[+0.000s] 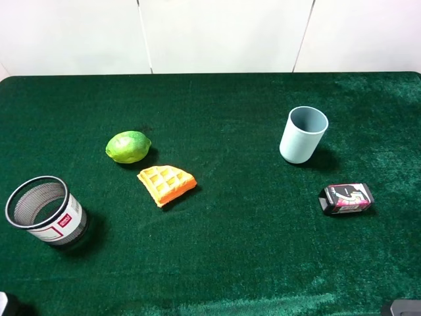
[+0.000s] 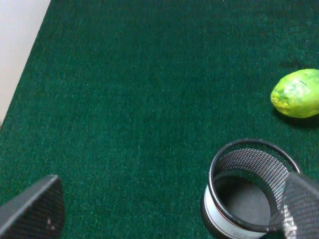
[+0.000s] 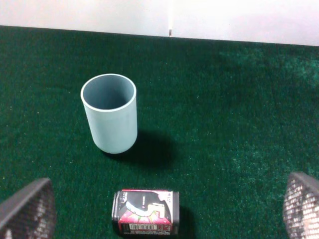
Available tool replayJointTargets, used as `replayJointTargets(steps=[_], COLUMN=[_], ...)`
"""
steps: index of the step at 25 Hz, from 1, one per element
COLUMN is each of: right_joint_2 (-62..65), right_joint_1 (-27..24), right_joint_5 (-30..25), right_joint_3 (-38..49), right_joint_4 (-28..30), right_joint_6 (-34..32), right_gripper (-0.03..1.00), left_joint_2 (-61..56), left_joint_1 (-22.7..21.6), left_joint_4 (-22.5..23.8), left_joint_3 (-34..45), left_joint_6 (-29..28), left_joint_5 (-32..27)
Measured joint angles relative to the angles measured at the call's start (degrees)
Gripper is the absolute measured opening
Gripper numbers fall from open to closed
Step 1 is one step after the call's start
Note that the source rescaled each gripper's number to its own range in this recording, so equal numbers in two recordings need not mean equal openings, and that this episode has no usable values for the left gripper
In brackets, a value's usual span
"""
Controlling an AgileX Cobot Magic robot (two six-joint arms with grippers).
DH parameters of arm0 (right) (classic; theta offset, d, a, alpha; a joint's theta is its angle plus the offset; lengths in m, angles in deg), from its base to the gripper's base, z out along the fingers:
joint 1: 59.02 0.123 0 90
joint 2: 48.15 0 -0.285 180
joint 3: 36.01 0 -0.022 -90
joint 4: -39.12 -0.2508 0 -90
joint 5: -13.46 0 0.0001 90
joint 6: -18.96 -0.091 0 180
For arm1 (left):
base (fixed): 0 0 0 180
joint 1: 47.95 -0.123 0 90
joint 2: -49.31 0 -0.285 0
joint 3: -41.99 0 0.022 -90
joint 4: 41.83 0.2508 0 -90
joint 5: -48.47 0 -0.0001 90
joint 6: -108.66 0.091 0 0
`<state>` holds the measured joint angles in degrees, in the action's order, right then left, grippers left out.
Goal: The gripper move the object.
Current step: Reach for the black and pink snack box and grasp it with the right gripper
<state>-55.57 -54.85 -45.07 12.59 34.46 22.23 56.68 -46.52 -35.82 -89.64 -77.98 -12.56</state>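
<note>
Green felt covers the desk [image 1: 250, 263], where the black box [image 3: 145, 211] lies near the cup [image 3: 110, 119], untouched, while my right fingers [image 3: 27, 209] and left fingers [image 2: 32, 211] hang spread and empty, so the whole move is yet to do.

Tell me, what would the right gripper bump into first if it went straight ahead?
Most likely the small black box. It lies ahead of the right gripper, in line with the gap between its open fingers, nearer than the blue cup. Height is unclear, so it might pass over.
</note>
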Motion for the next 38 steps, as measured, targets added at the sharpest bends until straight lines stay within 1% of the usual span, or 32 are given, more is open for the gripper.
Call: replayJointTargets(steps=[9, 13, 17, 24, 30, 34, 38], right_joint_2=[0.0, 0.0, -1.1, -12.2, -24.7, -31.5, -37.4], right_joint_1=[0.0, 0.0, 0.0, 0.0, 0.0, 0.0, 0.0], right_joint_5=[0.0, 0.5, 3.2, 8.4, 12.0, 13.7, 13.7], right_joint_3=[0.0, -0.3, -1.0, -1.2, -1.3, -1.3, -1.3], right_joint_4=[0.0, 0.0, 0.0, 0.0, 0.0, -0.5, -0.6], right_joint_6=[1.3, 4.2, 7.2, 14.7, 23.2, 27.8, 30.8], right_gripper=[1.00, 1.00, 1.00, 1.00, 1.00, 1.00, 1.00], left_joint_2=[0.0, 0.0, 0.0, 0.0, 0.0, 0.0, 0.0], left_joint_1=[0.0, 0.0, 0.0, 0.0, 0.0, 0.0, 0.0], left_joint_4=[0.0, 0.0, 0.0, 0.0, 0.0, 0.0, 0.0], left_joint_3=[0.0, 0.0, 0.0, 0.0, 0.0, 0.0, 0.0], left_joint_6=[0.0, 0.0, 0.0, 0.0, 0.0, 0.0, 0.0], left_joint_5=[0.0, 0.0, 0.0, 0.0, 0.0, 0.0, 0.0])
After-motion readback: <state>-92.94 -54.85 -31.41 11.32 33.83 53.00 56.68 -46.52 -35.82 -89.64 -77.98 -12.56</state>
